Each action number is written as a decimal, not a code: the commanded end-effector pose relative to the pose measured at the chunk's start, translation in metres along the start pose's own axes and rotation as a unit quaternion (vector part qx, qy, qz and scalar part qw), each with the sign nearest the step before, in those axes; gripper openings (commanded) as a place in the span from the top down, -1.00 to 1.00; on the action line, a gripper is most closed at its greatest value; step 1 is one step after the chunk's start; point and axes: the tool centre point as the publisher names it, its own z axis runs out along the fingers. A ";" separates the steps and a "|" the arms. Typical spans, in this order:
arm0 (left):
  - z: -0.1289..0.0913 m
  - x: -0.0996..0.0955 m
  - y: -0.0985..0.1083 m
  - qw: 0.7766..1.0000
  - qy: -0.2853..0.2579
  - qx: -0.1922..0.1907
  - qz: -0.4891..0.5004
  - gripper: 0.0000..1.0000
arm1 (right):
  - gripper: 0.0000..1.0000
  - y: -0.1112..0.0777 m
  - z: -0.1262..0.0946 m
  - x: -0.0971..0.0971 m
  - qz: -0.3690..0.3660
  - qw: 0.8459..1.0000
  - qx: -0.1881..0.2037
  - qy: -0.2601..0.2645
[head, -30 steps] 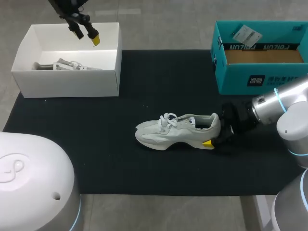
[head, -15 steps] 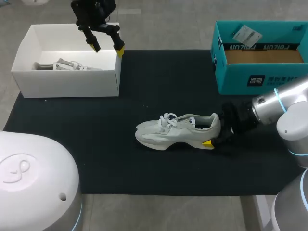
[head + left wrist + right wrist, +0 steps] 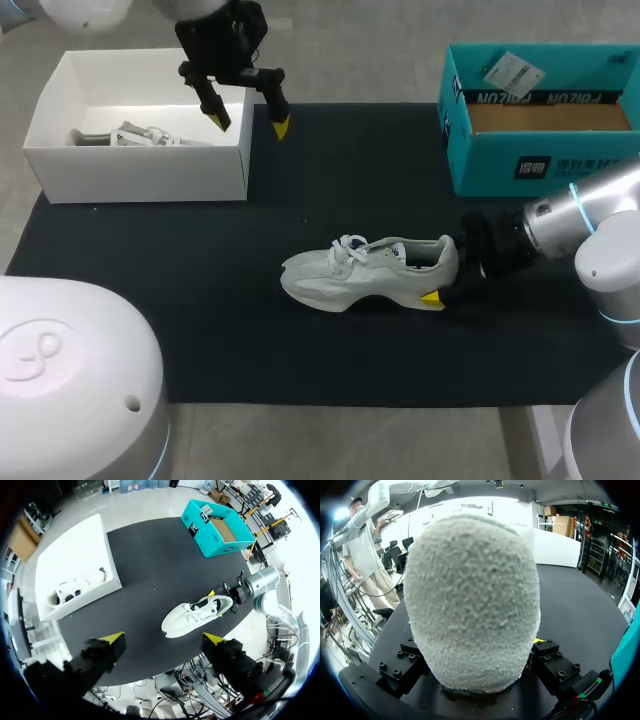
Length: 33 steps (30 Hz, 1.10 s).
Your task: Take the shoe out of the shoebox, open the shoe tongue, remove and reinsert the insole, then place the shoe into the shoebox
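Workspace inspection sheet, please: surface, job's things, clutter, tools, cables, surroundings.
Surface: black mat on the table.
Job's things: shoe on its sole mid-mat, toe toward the white box's side; white box at the far left, holding a second shoe; teal box at the far right, open.
Clutter: paper tag in the teal box.
Tools: left tool open, above the white box's right edge; right tool shut on the shoe's heel.
Cables: tangled beyond the table's near edge.
Surroundings: lab with a person, chairs, shelves and boxes.
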 end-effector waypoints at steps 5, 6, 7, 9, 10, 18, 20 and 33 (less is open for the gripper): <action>0.016 0.023 0.016 0.999 -0.014 0.034 -0.020 -1.00 | 1.00 -0.004 0.009 -0.002 0.000 1.000 0.001 -0.001; 0.018 0.026 0.017 0.999 -0.012 0.032 -0.021 -1.00 | 1.00 -0.004 0.009 -0.002 0.000 1.000 0.001 -0.001; 0.021 0.031 0.019 0.999 -0.008 0.028 -0.019 -1.00 | 1.00 -0.004 0.009 -0.002 0.000 1.000 0.001 -0.001; 0.028 0.038 0.021 0.999 -0.008 0.024 -0.023 -1.00 | 1.00 -0.004 0.009 -0.002 0.000 1.000 0.001 -0.001; 0.031 0.042 0.022 1.000 -0.003 0.017 -0.025 -1.00 | 1.00 -0.004 0.009 -0.002 0.000 1.000 0.001 -0.001; 0.035 0.045 0.023 1.000 -0.001 0.011 -0.025 -1.00 | 1.00 -0.004 0.009 -0.002 0.000 1.000 0.001 -0.001; 0.035 0.045 0.023 1.000 -0.001 0.011 -0.025 -1.00 | 1.00 -0.004 0.009 -0.002 0.000 1.000 0.001 -0.001; 0.040 0.058 0.024 0.999 -0.007 0.018 -0.028 -1.00 | 1.00 -0.004 0.009 -0.002 0.000 1.000 0.001 -0.001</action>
